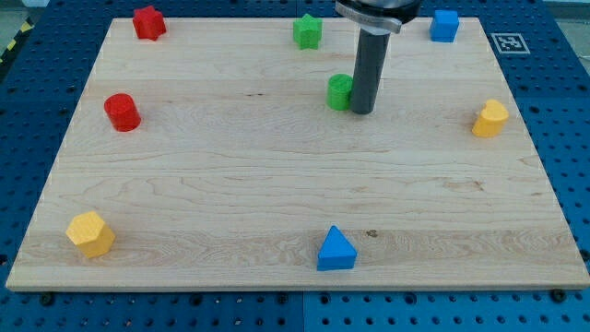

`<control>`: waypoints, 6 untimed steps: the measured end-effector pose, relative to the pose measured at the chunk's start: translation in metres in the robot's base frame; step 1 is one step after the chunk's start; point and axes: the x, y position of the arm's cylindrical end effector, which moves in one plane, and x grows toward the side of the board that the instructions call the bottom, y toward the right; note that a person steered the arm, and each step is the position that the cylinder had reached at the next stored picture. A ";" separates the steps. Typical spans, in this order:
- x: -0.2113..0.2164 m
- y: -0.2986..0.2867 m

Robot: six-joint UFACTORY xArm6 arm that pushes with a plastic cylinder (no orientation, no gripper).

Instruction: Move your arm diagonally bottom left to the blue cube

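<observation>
Blue cube (444,26) sits flat at the board's top right corner

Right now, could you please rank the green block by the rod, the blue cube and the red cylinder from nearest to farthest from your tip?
From my tip:
1. Green block, touching or nearly touching, on the view's left.
2. Blue cube, top right.
3. Red cylinder, far left.

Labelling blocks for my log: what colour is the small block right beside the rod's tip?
Green: the small green block touches my tip on the view's left, in the camera view.
</observation>
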 end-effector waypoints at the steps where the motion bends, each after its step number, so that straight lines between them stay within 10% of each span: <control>1: -0.004 0.031; 6: -0.129 0.017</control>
